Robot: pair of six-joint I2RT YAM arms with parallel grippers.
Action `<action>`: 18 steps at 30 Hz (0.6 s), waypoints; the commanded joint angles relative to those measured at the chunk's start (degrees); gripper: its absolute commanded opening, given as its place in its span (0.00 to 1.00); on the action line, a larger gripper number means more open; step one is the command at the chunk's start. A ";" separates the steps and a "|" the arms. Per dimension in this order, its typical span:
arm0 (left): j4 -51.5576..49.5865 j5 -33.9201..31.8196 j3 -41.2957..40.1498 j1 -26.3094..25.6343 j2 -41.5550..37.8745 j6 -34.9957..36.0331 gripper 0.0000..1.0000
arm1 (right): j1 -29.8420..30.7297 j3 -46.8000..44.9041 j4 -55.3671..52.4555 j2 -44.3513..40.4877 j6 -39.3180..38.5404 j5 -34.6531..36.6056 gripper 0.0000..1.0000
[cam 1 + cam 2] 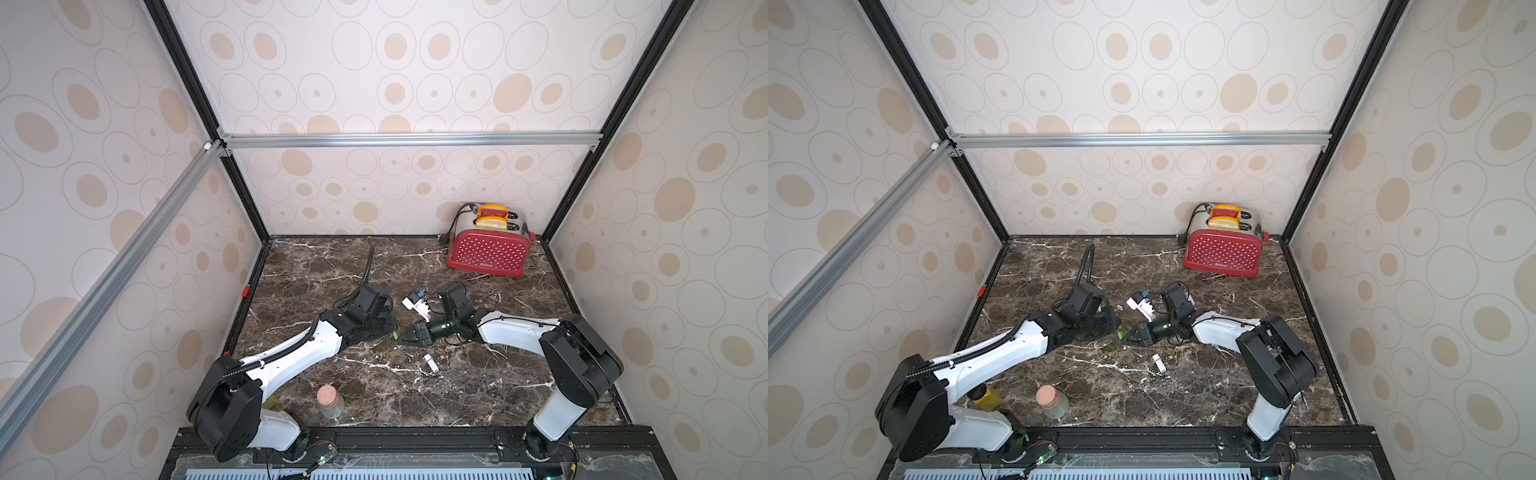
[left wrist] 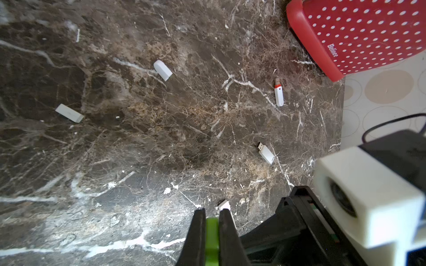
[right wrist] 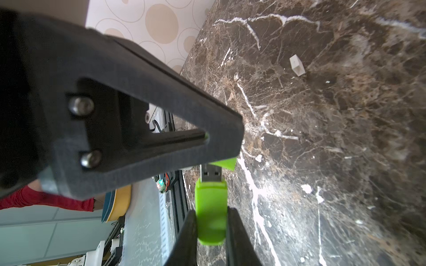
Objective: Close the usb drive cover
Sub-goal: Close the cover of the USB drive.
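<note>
The usb drive [image 3: 211,200] is bright green, with its bare metal plug [image 3: 211,172] showing. My right gripper [image 3: 211,211] is shut on its body. The green cover [image 2: 212,235] is pinched in my shut left gripper [image 2: 212,213]. In the right wrist view only a corner of the cover [image 3: 224,164] pokes out under the left fingers [image 3: 161,129]. The plug's tip sits right by that corner, slightly off to one side. I cannot tell whether it has entered. In both top views the two grippers meet tip to tip at mid-table, left gripper [image 1: 394,331] against right gripper [image 1: 1126,337].
A red dotted toaster [image 1: 488,249] stands at the back right. A white drive [image 1: 431,365] lies just in front of the grippers. A corked jar [image 1: 330,401] stands near the front edge. Loose white caps [image 2: 162,70] [image 2: 69,112] and two uncapped white drives [image 2: 278,92] [image 2: 266,153] lie on the marble.
</note>
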 commanded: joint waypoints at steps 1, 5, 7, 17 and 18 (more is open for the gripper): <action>0.13 -0.22 -0.26 -0.40 -0.73 -0.48 0.00 | 0.06 1.47 -0.71 0.69 -0.80 0.23 0.00; -0.06 -0.35 -0.46 -0.40 -0.76 -0.39 0.00 | -0.17 1.47 -1.03 0.37 -0.89 0.49 0.00; 0.00 -0.31 -0.62 -0.49 -0.67 -0.55 0.00 | -0.22 1.57 -1.14 0.33 -0.90 0.67 0.00; -0.04 -0.14 -0.28 -1.01 -1.09 -0.81 0.00 | -0.30 1.95 -0.87 0.60 -0.41 0.84 0.00; -0.04 -0.13 -0.41 -1.09 -1.11 -0.88 0.00 | -0.34 1.99 -0.84 0.55 -0.32 0.89 0.00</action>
